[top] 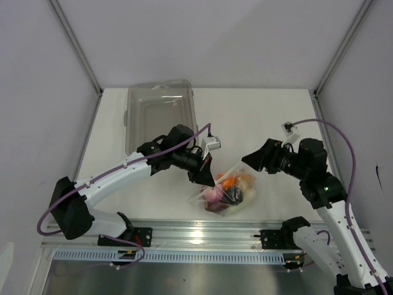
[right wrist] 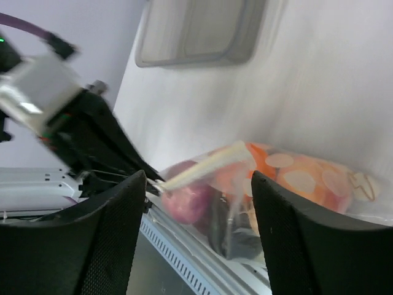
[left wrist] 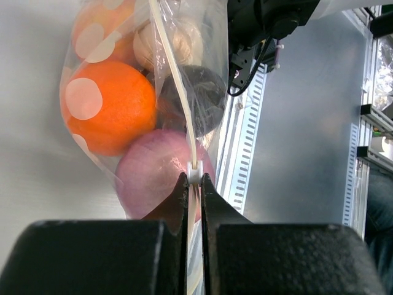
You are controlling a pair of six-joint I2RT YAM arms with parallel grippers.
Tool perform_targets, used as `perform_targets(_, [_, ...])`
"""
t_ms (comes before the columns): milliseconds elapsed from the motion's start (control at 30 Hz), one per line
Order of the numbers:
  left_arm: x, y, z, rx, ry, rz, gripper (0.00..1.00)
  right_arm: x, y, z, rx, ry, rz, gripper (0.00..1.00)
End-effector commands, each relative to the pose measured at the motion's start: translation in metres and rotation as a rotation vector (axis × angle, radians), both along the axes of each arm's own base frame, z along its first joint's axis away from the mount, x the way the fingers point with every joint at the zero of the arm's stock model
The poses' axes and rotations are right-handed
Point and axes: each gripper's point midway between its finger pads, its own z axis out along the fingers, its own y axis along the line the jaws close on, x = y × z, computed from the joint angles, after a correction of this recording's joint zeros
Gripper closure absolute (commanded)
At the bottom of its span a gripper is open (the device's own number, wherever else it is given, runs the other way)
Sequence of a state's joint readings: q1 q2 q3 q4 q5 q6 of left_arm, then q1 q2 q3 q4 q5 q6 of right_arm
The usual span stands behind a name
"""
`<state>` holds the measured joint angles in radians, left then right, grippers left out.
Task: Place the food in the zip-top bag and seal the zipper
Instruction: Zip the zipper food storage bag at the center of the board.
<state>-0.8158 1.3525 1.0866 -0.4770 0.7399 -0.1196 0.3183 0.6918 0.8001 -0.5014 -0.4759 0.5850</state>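
The zip-top bag (top: 226, 192) lies near the table's front edge with the food inside it: an orange (left wrist: 107, 107), a pink bulb (left wrist: 156, 178), a dark round fruit (left wrist: 199, 92) and a pale piece (left wrist: 169, 43). My left gripper (left wrist: 194, 182) is shut on the zipper (left wrist: 178, 86), just behind its small white slider (left wrist: 194, 172). In the top view the left gripper (top: 207, 180) sits at the bag's left end. My right gripper (right wrist: 198, 178) is open, its fingers (right wrist: 116, 233) apart with nothing between them, just off the bag's right end (top: 247, 161). It faces the zipper (right wrist: 202, 166) and the bag (right wrist: 288, 184).
A rigid clear bin (top: 159, 114) stands at the back left of the table, also seen in the right wrist view (right wrist: 196, 31). A metal rail (top: 202, 236) with the arm bases runs along the front edge, right below the bag.
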Motion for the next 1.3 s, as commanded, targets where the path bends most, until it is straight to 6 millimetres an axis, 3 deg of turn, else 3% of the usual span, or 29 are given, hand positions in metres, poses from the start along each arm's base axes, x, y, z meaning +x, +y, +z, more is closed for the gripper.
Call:
perform_targets(0, [-0.006, -0.001, 0.018, -0.038, -0.033, -0.061, 1.00, -0.001, -0.008, 0.047, -0.085, -0.138, 0.027, 0.27])
perform_targets(67, [-0.007, -0.001, 0.022, -0.046, -0.040, -0.073, 0.99, 0.005, 0.000, 0.044, -0.114, -0.105, 0.090, 0.27])
perform_targets(100, [-0.009, 0.000, 0.024, -0.050, -0.038, -0.082, 0.99, 0.002, 0.005, 0.054, -0.107, -0.114, 0.137, 0.27])
perform_targets(133, [-0.009, -0.001, 0.025, -0.055, -0.041, -0.091, 0.99, 0.008, 0.011, 0.047, -0.131, -0.099, 0.181, 0.27])
perform_targets(233, [-0.017, -0.001, 0.030, -0.083, -0.023, -0.135, 0.99, 0.002, 0.028, 0.057, -0.103, -0.114, 0.319, 0.29])
perform_targets(467, [-0.019, -0.003, 0.026, -0.092, -0.005, -0.148, 0.99, -0.009, 0.061, 0.031, -0.138, -0.056, 0.504, 0.49])
perform_targets(533, [-0.020, -0.003, 0.025, -0.095, -0.003, -0.153, 0.99, -0.012, 0.067, 0.021, -0.146, -0.031, 0.530, 0.60])
perform_targets(733, [-0.019, -0.004, 0.024, -0.093, -0.006, -0.154, 0.99, -0.022, 0.077, -0.006, -0.165, 0.021, 0.569, 0.69])
perform_targets(900, [-0.017, -0.004, 0.026, -0.099, -0.012, -0.156, 1.00, -0.032, 0.078, -0.026, -0.180, 0.048, 0.590, 0.61])
perform_targets(1200, [-0.018, -0.002, 0.028, -0.100, -0.008, -0.154, 0.99, -0.045, 0.077, -0.035, -0.181, 0.058, 0.607, 0.55])
perform_targets(1267, [-0.019, -0.002, 0.029, -0.098, -0.010, -0.157, 0.99, -0.046, 0.077, -0.030, -0.181, 0.029, 0.605, 0.48])
